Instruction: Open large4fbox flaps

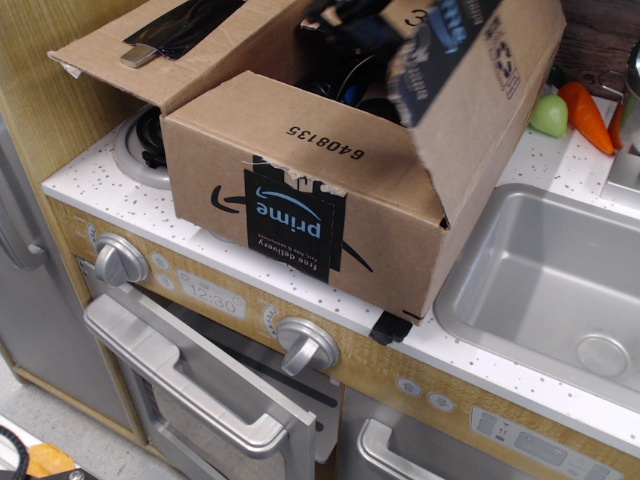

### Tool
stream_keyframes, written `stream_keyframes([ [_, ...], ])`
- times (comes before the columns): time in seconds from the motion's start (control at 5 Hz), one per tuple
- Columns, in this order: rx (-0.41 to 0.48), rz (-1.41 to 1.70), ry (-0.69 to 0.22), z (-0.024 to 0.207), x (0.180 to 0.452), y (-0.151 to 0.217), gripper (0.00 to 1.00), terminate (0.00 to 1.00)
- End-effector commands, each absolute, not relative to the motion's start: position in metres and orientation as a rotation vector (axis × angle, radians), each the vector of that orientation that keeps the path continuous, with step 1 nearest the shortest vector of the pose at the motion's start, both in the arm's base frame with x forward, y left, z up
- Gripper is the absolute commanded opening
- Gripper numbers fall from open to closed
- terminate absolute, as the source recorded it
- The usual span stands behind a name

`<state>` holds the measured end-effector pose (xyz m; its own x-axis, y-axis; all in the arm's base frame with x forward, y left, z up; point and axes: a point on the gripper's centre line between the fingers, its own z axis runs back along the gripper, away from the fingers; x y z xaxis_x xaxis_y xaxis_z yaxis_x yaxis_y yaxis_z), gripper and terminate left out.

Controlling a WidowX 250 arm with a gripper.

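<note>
At frame centre: large brown cardboard large4fbox [330,190] on white speckled counter [90,175]
Flaps: left flap [170,45] folded outward, taped right flap [470,70] raised
Tool: black tool [345,20] blurred at top; grip state cannot be told

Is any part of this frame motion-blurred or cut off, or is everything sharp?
In observation.image, the raised taped flap is smeared by motion blur, as is the dark gripper at the top edge, partly cropped; its jaws are unreadable. The box front, its printed number and the stove knobs are sharp. Lighting is even, without harsh glare.
</note>
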<state>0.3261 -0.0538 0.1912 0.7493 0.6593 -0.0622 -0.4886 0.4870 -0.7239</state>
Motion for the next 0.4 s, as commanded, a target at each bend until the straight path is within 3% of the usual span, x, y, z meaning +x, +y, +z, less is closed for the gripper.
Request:
stream_keyframes([
  [0.0, -0.894, 0.748, -0.363, 0.214, 0.319, -0.093, 1.00, 0.00],
  [0.2, -0.930, 0.787, -0.413, 0.216, 0.315, -0.120, 1.00, 0.00],
])
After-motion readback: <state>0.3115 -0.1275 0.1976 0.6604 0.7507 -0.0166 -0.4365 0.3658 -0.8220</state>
